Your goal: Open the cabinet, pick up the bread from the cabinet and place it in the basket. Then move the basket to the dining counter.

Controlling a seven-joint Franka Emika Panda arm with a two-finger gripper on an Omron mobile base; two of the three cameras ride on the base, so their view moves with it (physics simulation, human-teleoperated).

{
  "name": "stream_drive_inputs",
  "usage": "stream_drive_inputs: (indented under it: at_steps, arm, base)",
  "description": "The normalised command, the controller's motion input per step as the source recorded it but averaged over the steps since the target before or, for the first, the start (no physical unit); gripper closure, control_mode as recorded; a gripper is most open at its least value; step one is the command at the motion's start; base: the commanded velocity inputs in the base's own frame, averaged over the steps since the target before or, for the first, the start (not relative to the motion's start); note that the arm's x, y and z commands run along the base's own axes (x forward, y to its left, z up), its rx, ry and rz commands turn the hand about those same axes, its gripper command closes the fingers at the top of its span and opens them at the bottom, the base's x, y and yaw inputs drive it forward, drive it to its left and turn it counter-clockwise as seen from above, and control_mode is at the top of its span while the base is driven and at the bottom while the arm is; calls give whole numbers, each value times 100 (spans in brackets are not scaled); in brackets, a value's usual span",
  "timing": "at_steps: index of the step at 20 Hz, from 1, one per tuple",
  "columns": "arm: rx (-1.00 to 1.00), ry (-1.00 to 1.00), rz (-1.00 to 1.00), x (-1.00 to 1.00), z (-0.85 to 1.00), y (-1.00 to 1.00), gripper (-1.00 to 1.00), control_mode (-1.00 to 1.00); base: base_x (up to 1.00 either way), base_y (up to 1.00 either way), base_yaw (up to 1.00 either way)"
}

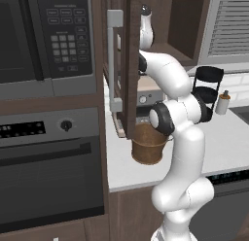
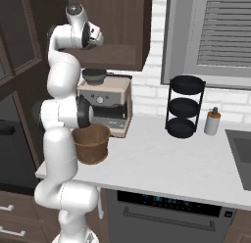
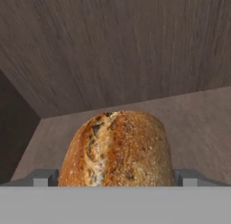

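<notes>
The bread [image 3: 118, 148], a golden-brown crusty bun, rests on the cabinet's wooden shelf [image 3: 198, 123]. My gripper [image 3: 116, 179] is open, with one finger tip [image 3: 45, 178] on each side of the bun, close to its flanks. The cabinet [image 1: 130, 65] has its door swung out, edge-on, with its grey bar handle [image 1: 115, 60] facing left. My arm [image 2: 73, 34] reaches up into the open cabinet [image 2: 117, 26]. The brown basket [image 1: 148, 146] stands on the white counter below the cabinet, partly behind my arm, and also shows as the basket [image 2: 92, 144]. The dining counter is out of view.
A coffee machine [image 2: 105, 102] stands behind the basket. A black three-tier rack [image 2: 184, 107] and a small bottle [image 2: 212, 122] sit further right on the counter [image 2: 162, 163]. A microwave [image 1: 46, 38] and an oven [image 1: 48, 172] fill the wall to the left.
</notes>
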Motion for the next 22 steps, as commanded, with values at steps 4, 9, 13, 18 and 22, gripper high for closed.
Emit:
stream_drive_inputs:
  at_steps: [4, 9, 13, 18, 22]
  arm:
    - [1, 0, 0, 0, -8, 0, 100, -100]
    - [0, -1, 0, 0, -7, -9, 100, -100]
    - [3, -14, 2, 0, -6, -41, 100, -100]
    - [8, -21, 3, -9, 0, -19, 100, -100]
    - [1, -11, 0, -59, 0, -1, 100, -100]
  base:
    - [0, 0, 0]
    - [0, 0, 0]
    - [0, 0, 0]
    - [0, 0, 0]
    - [0, 0, 0]
